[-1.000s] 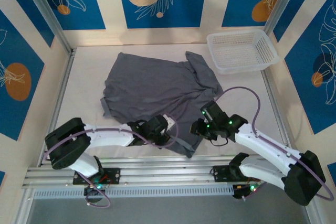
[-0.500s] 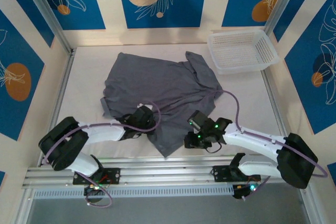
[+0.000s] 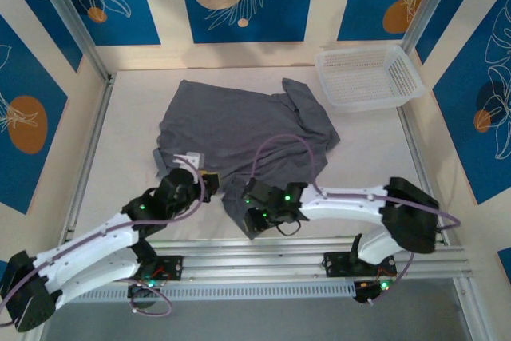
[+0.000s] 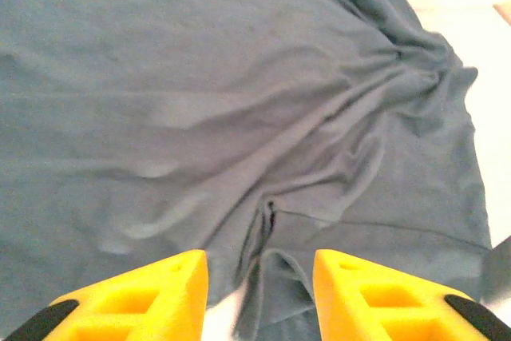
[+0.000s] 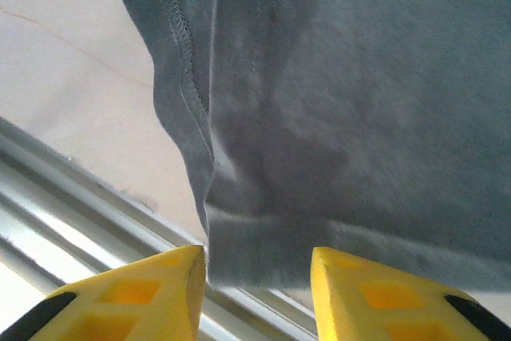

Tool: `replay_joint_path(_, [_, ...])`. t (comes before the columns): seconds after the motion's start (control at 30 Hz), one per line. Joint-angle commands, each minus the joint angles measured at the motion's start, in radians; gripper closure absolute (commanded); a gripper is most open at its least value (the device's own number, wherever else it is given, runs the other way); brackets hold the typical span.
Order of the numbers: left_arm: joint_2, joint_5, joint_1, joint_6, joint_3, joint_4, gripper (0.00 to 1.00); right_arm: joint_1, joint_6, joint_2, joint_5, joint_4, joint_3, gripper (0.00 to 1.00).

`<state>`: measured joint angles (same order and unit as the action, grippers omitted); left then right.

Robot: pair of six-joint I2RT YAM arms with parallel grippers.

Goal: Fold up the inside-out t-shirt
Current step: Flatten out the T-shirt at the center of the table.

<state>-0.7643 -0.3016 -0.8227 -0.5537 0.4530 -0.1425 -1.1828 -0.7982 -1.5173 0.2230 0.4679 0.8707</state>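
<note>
The left pincer is held apart, with the inside-out t-shirt spread on the worktop ahead of it. The right pincer is also parted, and the shirt's stitched hem is seen just ahead of it.

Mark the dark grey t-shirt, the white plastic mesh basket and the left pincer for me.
dark grey short-sleeved t-shirt (image 3: pixel 239 125), top view, middle of the spread body.
white plastic mesh basket (image 3: pixel 374 103), top view, near wall.
left pincer (image 4: pixel 257 265), left wrist view, midway in its gap.
</note>
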Motion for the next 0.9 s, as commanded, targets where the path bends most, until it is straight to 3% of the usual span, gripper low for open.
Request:
replay_joint_path(0.0, [0.048, -0.089, 0.002, 0.022, -0.023, -0.134, 0.59, -0.040, 0.033, -0.095, 0.054, 0.098, 0.103, 0.57])
replay_joint_path(0.23, [0.069, -0.082, 0.002, -0.007, -0.048, -0.155, 0.59, -0.055, 0.048, -0.201, 0.063, 0.166, 0.177, 0.52])
replay_joint_path(0.67, [0.065, -0.090, 0.002, 0.002, -0.045, -0.154, 0.58, -0.058, 0.043, -0.239, 0.083, 0.179, 0.192, 0.65])
replay_joint_path(0.8, [0.060, -0.092, 0.002, 0.001, -0.045, -0.149, 0.58, -0.067, 0.060, -0.240, 0.076, 0.169, 0.202, 0.58])
replay_joint_path(0.87, [0.056, -0.091, 0.003, 0.001, -0.045, -0.146, 0.58, -0.066, 0.059, -0.249, 0.076, 0.168, 0.203, 0.63])
